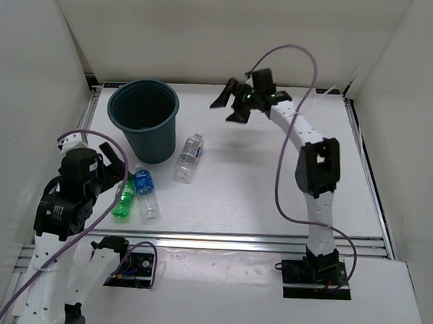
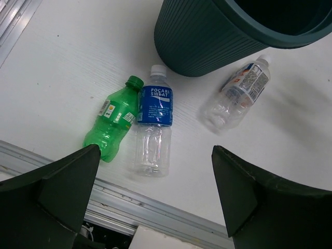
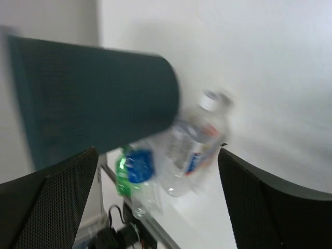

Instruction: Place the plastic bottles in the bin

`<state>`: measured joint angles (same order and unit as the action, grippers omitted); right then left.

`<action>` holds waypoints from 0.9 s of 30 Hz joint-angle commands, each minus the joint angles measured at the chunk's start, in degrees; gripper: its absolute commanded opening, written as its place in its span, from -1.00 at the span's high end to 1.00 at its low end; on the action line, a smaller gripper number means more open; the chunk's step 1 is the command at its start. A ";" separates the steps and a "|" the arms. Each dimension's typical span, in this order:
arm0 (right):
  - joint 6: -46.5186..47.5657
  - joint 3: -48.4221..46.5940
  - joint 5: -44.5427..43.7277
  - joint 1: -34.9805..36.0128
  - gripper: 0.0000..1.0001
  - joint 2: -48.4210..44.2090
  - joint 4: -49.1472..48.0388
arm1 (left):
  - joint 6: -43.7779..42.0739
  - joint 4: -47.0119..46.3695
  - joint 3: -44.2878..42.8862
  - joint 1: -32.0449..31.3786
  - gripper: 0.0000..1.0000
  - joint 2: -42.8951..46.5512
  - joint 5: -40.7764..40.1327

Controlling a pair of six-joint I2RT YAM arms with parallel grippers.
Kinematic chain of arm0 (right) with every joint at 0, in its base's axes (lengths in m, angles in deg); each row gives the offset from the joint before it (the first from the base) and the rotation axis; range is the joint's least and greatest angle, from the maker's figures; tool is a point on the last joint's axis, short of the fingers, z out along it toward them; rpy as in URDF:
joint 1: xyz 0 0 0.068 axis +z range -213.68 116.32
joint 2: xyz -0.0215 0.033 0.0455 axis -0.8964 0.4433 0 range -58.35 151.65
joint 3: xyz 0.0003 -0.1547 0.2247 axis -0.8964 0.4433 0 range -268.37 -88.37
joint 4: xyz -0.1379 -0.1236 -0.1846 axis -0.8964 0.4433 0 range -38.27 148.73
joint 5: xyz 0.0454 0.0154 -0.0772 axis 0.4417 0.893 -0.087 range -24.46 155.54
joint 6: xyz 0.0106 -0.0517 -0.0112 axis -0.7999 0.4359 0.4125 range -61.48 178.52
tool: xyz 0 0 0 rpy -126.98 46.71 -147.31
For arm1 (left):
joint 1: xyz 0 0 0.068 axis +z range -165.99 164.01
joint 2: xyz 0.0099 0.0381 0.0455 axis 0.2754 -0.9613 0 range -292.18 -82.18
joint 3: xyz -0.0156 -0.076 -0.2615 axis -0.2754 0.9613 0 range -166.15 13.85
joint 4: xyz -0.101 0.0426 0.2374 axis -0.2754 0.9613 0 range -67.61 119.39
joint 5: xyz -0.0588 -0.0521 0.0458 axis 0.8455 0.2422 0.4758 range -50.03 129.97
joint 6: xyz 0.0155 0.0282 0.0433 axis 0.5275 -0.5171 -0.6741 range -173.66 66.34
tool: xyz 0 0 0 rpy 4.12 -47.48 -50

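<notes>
The dark teal bin (image 1: 151,138) stands upright at the back left. Three bottles lie on the table near it: a clear one (image 1: 189,158) to its right, a clear one with blue label and white cap (image 1: 145,192), and a green one (image 1: 124,199) beside that. A fourth bottle is not in view. My left gripper (image 1: 116,162) is open and empty, above the green and blue-label bottles (image 2: 114,124) (image 2: 154,119). My right gripper (image 1: 228,106) is open and empty, raised to the right of the bin (image 3: 98,98), facing the clear bottle (image 3: 197,145).
White walls enclose the table on the left, back and right. A metal rail (image 1: 270,241) runs along the near edge, just below the green and blue-label bottles. Purple cables loop off both arms.
</notes>
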<state>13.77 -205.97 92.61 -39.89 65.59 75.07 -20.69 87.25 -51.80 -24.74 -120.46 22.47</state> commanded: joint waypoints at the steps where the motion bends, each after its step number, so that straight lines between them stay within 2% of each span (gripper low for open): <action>1: -1.03 0.53 6.25 1.87 -1.00 4.81 3.91 | -0.89 0.35 -1.50 -0.12 -1.00 -0.39 0.01; 8: -2.18 1.15 6.77 3.54 -1.00 11.58 4.53 | 3.06 4.48 -3.26 -0.12 -1.00 -1.00 -1.83; 15: -4.03 -1.40 10.72 4.69 -1.00 18.34 3.04 | 5.52 6.41 -1.24 -0.12 -1.00 1.02 -2.45; 27: -9.21 -10.10 16.34 6.53 -1.00 29.16 -0.12 | 5.52 7.47 -1.76 -0.12 -1.00 -1.36 -1.14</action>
<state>5.99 -214.74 107.43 -33.97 91.25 76.05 -15.51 94.27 -53.13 -24.74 -121.09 21.16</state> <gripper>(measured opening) 0.998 0.995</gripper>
